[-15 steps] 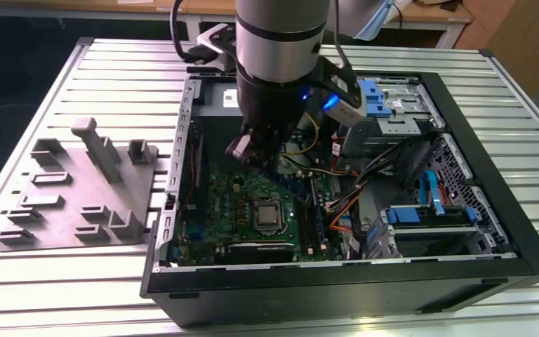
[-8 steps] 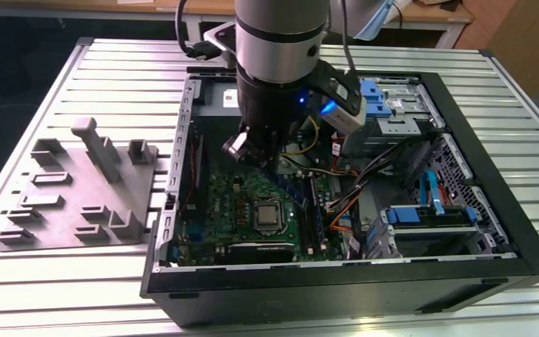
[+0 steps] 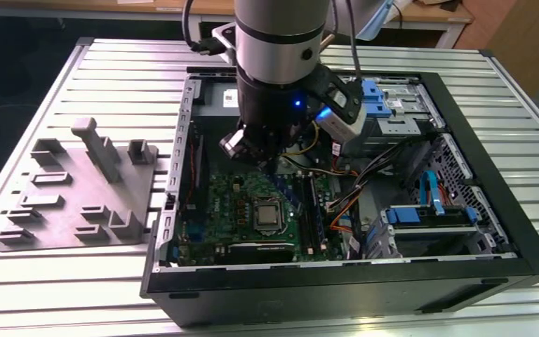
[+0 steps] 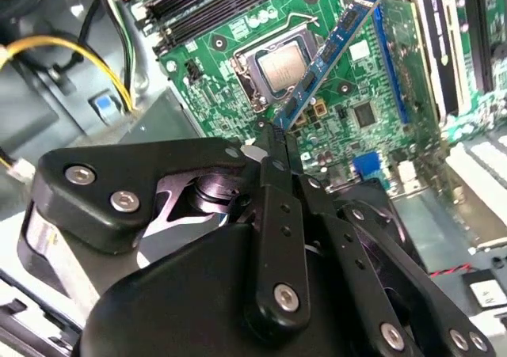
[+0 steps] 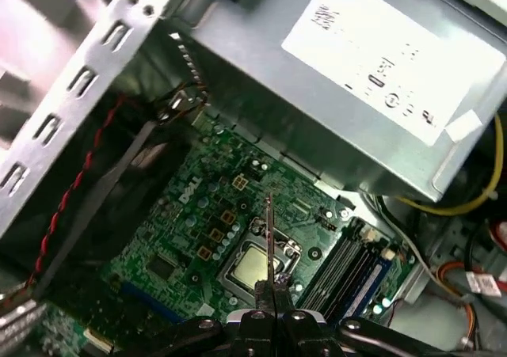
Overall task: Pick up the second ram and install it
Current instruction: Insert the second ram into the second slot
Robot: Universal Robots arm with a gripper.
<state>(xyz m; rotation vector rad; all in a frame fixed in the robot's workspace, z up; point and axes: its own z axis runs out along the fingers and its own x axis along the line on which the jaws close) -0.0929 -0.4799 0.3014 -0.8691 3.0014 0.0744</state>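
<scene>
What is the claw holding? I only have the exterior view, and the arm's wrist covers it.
Observer: In the second wrist view the claw is shut on one end of the second ram, a blue stick.
Operator: Is it in a slot?
Observer: No. In the first wrist view it shows edge-on over the processor socket, not seated.
Operator: Where are the slots from there?
Observer: The memory slots lie beside that socket, apart from the stick.
</scene>
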